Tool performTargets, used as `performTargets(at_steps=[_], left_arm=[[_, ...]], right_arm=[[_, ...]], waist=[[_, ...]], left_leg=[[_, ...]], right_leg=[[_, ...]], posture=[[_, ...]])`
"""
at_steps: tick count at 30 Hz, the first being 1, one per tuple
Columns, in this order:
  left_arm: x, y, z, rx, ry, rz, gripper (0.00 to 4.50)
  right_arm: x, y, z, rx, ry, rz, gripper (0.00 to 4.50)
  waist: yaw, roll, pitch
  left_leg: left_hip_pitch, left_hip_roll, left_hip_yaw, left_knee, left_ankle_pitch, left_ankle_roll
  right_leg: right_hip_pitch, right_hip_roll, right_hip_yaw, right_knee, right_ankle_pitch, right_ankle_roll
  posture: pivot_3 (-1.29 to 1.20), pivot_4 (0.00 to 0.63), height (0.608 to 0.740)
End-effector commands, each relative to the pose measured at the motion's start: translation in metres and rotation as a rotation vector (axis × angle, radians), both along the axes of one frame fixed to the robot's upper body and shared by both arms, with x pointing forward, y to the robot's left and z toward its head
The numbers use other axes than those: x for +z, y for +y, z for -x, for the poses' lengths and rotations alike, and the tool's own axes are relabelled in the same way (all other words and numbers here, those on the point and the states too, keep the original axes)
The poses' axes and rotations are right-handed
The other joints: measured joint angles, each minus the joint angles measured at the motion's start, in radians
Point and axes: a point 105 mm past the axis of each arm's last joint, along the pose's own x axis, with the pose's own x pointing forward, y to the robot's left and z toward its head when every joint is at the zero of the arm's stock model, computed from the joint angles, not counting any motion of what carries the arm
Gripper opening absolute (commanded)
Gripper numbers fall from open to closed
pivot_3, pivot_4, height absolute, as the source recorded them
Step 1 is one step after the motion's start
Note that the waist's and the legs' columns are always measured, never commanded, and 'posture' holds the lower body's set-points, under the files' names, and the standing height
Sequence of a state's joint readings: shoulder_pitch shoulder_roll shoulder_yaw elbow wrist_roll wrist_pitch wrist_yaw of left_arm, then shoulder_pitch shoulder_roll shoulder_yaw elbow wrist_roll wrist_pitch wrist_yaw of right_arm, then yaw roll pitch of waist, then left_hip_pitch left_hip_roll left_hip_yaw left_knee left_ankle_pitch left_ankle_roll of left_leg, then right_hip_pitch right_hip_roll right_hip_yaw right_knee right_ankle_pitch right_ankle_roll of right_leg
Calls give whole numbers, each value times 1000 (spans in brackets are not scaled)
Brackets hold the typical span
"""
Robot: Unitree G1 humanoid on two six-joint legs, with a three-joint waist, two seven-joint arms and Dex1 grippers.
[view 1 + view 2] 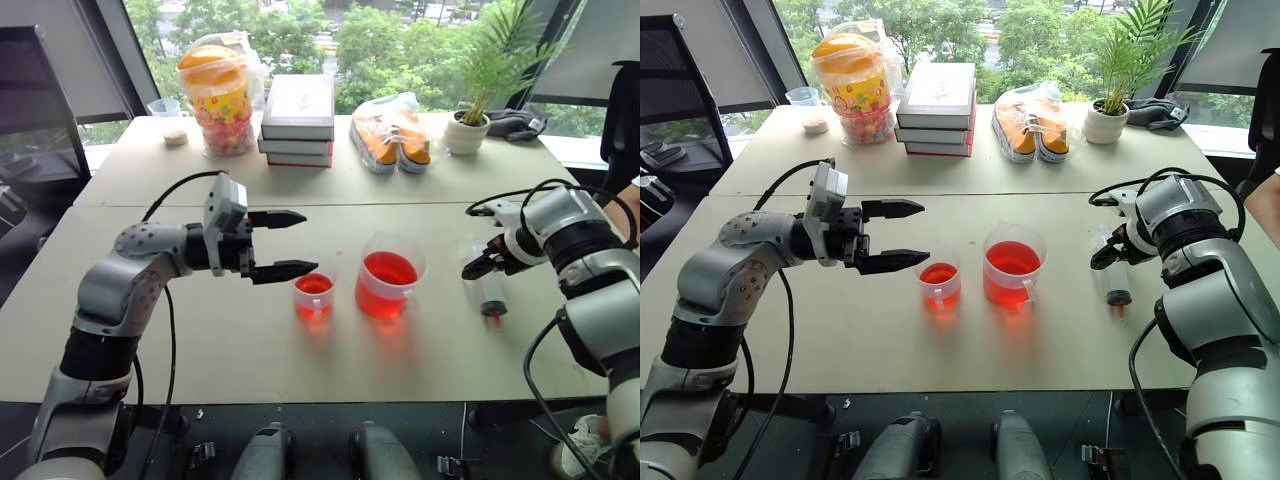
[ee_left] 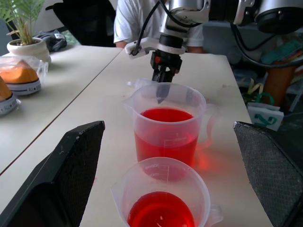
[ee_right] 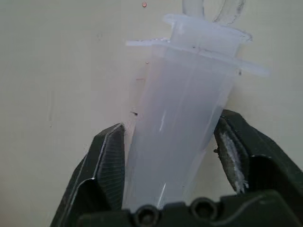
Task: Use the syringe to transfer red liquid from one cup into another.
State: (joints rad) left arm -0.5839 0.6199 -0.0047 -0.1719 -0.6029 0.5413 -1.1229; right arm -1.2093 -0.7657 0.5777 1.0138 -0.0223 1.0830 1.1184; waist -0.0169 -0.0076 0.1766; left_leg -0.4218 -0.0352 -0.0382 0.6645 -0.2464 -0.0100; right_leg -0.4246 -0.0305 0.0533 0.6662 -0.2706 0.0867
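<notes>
right tool closing on the syringe – transfer not yet begun

right tool (image 3: 173,156) has its two fingers set on either side of the syringe (image 1: 490,290), which lies on the table (image 1: 230,350) to the right of the beaker (image 1: 388,278). the wrist view shows the barrel between the pads, touching or very nearly so, but i cannot tell whether the grip is firm yet. the syringe rests flat with its reddish tip toward the near edge and no liquid visible in its barrel.

left tool (image 1: 278,243) hangs wide and empty just beside the small cup (image 1: 313,295), pointing across toward it – holding nothing.

as for progress, this looks like the very first step: the pick-up. lifting the syringe, dipping its tip into the beaker, drawing up the red liquid (image 1: 388,268) and emptying it into the small cup all seem to be left.

containers: the handled beaker is roughly half full of red liquid. the small cup, close on its left, also holds a shallow layer of the same red liquid. the two stand near each other at mid-table, apart from the syringe.
</notes>
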Motion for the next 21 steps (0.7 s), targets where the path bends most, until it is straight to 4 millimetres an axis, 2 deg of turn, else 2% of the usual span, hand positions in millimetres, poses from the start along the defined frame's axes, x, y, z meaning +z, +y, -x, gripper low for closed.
performTargets(at_steps=[1, 3, 7, 9, 11, 13, 16, 19, 21], left_arm=[[15, 2, 1, -8, -54, 14, 4500], [18, -1, -1, -15, -60, 9, 4500], [20, -3, -5, -16, -71, 3, 4500], [23, 0, -7, -12, -75, 6, 4500], [25, 4, -8, -13, -77, 6, 4500], [27, 6, -10, -17, -79, 1, 4500], [30, 7, -16, -22, -86, -9, 4500], [32, 7, -23, -25, -87, -13, 4500], [33, 6, -26, -33, -91, -22, 4500]], right_arm=[[-11, 6, 3, 14, 39, -12, 1426], [-7, 7, 1, 10, 24, -31, 1391], [18, 0, -5, -25, -80, -54, 1391], [45, -3, -12, -60, -203, -82, 1391], [74, -7, -19, 2, -376, -19, 1391], [107, -3, -19, 72, -579, 11, 1391], [149, 17, -9, 158, -854, -8, 1391], [201, 58, 8, 236, -1207, -200, 1391], [222, 83, 28, 301, -1363, -363, 1391]], waist=[[-1, -1, -1], [-1, -2, -1], [-1, -1, -1], [-1, 0, 0], [0, 1, 1], [3, 1, 1], [4, 1, 1], [-5, 1, 1], [-4, 1, 1]], left_leg=[[1, 0, 0, 0, 0, 0], [1, 0, 0, 0, 0, 0], [1, 0, 0, -1, 0, 0], [1, 0, 0, -2, 0, 0], [-2, 0, 1, -2, 0, 0], [-4, 0, 0, -2, 0, 0], [-4, 0, 0, -3, 0, 0], [-4, 0, 2, -2, 0, 0], [-3, 0, 2, -2, 0, 0]], right_leg=[[1, 0, 0, 0, 0, 0], [1, 0, 0, 0, 0, 0], [1, 0, 0, 0, 0, 0], [-1, 0, 0, 0, 0, 0], [-4, 0, 1, 1, 0, 0], [-5, 0, 1, 1, 0, 0], [-6, 0, 0, 0, 0, 0], [-5, 0, 2, 1, 0, 0], [-5, 0, 2, 2, 0, 0]], posture=[[0, 150, 740], [0, 150, 740], [0, 150, 740], [0, 150, 740], [0, 150, 740], [0, 150, 740], [0, 150, 740], [0, 150, 740], [0, 150, 740]])
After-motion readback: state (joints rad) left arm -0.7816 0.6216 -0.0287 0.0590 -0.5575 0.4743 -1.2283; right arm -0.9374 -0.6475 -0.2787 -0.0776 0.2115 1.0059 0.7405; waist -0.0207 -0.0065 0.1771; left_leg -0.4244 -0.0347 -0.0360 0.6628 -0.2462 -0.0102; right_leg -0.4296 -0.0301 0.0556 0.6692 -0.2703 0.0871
